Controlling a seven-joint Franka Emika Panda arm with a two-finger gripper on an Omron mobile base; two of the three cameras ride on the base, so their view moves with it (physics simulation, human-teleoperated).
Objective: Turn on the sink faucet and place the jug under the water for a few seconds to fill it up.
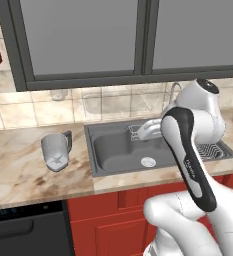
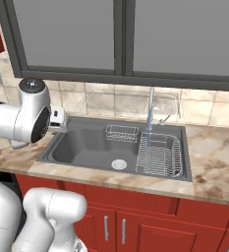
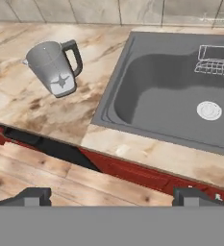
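Marble-look beige desk [image 1: 18, 170] runs left to right under a tiled backsplash and dark-framed window, red cabinet fronts [image 2: 135, 221] below its front edge. The sink [image 1: 113, 150], dark grey, is recessed in the desk, its front rim close to the front edge; a strip of bare desk lies between rim and edge. Left of the sink there is a wide open stretch of desk, bare apart from the jug [image 1: 56, 149].

The jug is light grey with a dark handle, upright, on the desk just left of the sink's left rim, about midway between front edge and backsplash, handle turned toward the sink; in the hand view it sits upper left [image 3: 53, 67]. Nothing stands around it.

Inside the sink: round silver drain [image 2: 119, 164] on the floor, small wire basket [image 2: 122, 133] at the back wall, a wire rack [image 2: 159, 156] over the right part. The sink faucet [image 2: 151, 110] rises at the back rim above the rack. A thin blue line, the water [image 2: 148, 135], drops along it to the rack. The white arm crosses the right half of the sink in the left base view.

End effector [image 3: 112, 194]: fingers spread wide apart, holding nothing, touching nothing, over the desk's front edge, well apart from the jug.
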